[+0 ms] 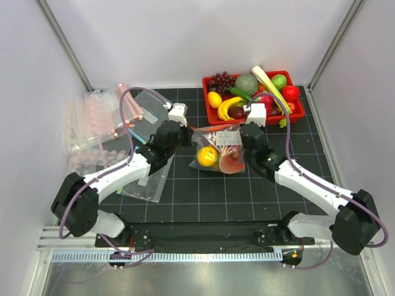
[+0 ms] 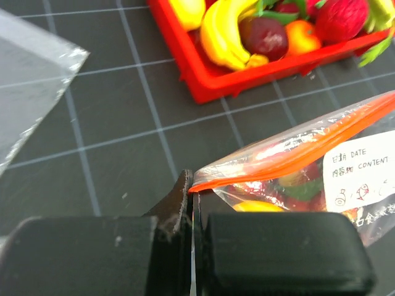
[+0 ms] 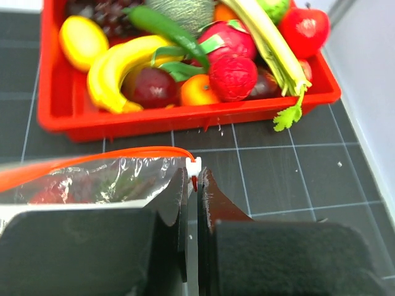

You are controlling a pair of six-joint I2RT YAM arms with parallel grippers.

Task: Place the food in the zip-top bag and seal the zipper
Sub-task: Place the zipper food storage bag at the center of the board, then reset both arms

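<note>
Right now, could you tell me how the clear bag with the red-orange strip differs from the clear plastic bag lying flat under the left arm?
The red-orange-strip bag bulges with a yellow fruit and a red watermelon wedge; the flat bag looks empty. The left gripper and right gripper pinch the first bag's ends; the flat bag lies loose on the black mat. Both are clear plastic.

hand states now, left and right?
left hand: closed, pinching the left end of the zipper.
right hand: closed, pinching the zipper's right end.
</note>
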